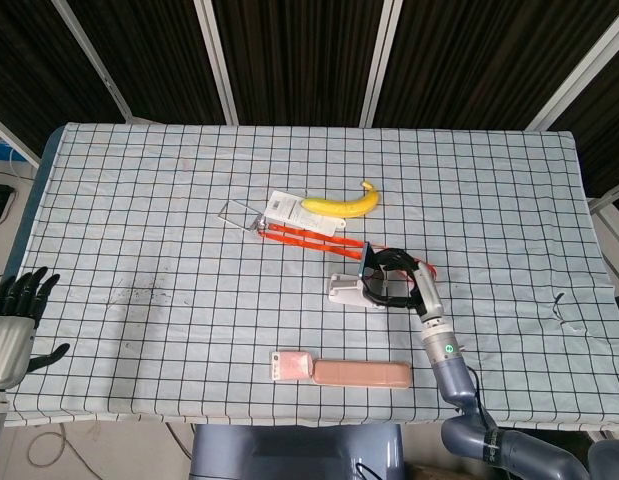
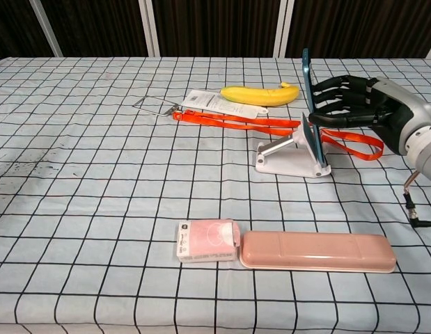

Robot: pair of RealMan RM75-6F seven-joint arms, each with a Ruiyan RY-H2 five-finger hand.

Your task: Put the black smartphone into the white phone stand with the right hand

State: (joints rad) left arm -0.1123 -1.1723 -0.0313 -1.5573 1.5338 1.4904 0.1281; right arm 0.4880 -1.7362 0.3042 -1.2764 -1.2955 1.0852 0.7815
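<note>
The black smartphone [image 2: 310, 104], seen edge-on with a blue rim, stands nearly upright against the back plate of the white phone stand [image 2: 292, 154] and its lower end is down by the stand's lip. My right hand [image 2: 361, 106] grips the phone from its right side, fingers wrapped around it. In the head view the right hand [image 1: 397, 280] sits just right of the stand [image 1: 348, 289], and the phone [image 1: 366, 268] shows as a thin sliver. My left hand [image 1: 16, 320] hangs at the table's left front corner, fingers spread, holding nothing.
A banana [image 2: 260, 94] lies behind the stand on a white card [image 2: 212, 101], with an orange lanyard [image 2: 271, 125] running under my right hand. A pink case [image 2: 317, 251] and a small pink packet [image 2: 207, 240] lie near the front edge.
</note>
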